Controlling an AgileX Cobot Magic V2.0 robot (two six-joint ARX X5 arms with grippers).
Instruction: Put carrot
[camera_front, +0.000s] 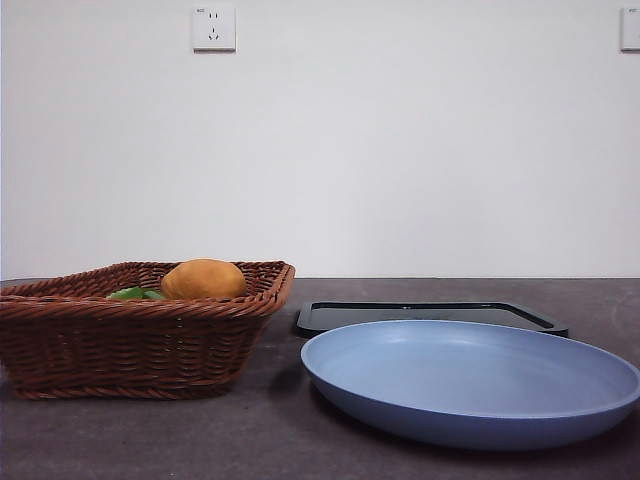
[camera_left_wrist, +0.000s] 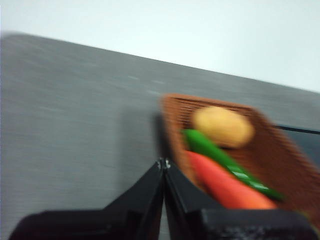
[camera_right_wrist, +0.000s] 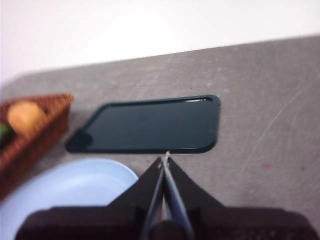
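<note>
The red-orange carrot (camera_left_wrist: 227, 185) lies in the brown wicker basket (camera_left_wrist: 280, 150), beside a long green vegetable (camera_left_wrist: 220, 157) and a yellow-orange potato-like lump (camera_left_wrist: 222, 126). My left gripper (camera_left_wrist: 163, 163) is shut and empty, above the table just outside the basket's near corner. In the front view the basket (camera_front: 130, 335) stands at the left with the lump (camera_front: 203, 279) and a bit of green (camera_front: 135, 294) showing over the rim; the carrot is hidden there. My right gripper (camera_right_wrist: 164, 159) is shut and empty, short of the black tray's near edge.
A blue plate (camera_front: 470, 380) stands at the front right, also in the right wrist view (camera_right_wrist: 65, 195). A black tray (camera_front: 430, 316) lies behind it, also in the right wrist view (camera_right_wrist: 150, 125). Bare dark tabletop (camera_left_wrist: 75, 110) lies beside the basket.
</note>
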